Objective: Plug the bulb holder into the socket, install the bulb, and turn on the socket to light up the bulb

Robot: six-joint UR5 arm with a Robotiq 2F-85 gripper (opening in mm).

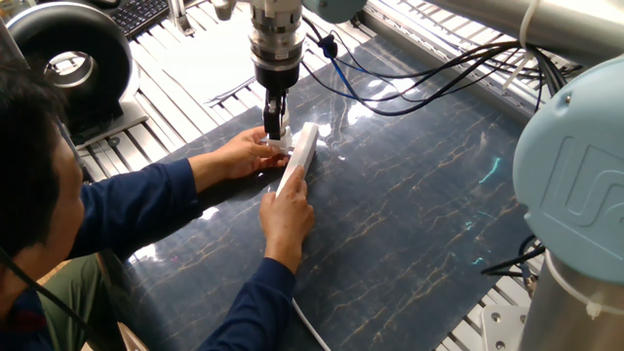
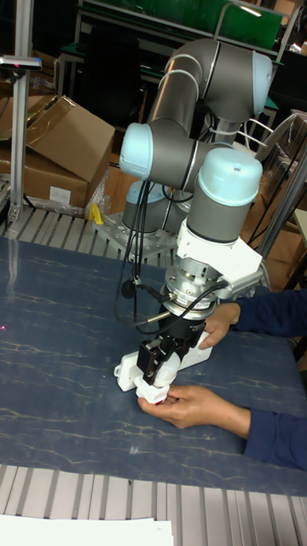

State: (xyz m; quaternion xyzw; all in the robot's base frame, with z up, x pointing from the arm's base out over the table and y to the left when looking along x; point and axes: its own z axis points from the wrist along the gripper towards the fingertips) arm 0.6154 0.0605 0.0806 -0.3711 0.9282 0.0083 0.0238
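While the socket [image 1: 297, 161] stands on its long narrow side on the dark marbled mat [image 1: 419, 214], tilted along its length with its white cable [image 1: 310, 330] trailing off the near end toward the person, everything else crowds around its far end. A person's hand [image 1: 286, 216] presses down on the near half of the socket. The other hand [image 1: 242, 151] is held up off the mat just beside the socket's far end, cupping a small white piece [image 2: 153, 392] that looks like the bulb holder, though fingers and gripper hide too much to be sure. The gripper [image 1: 274, 125] hangs straight down over that same spot, just beside the socket's far end, its dark fingers [image 2: 152, 357] spread apart around the white piece; whether they truly pinch it cannot be told. Black cables [image 1: 429, 83] loop above the mat beyond the socket.
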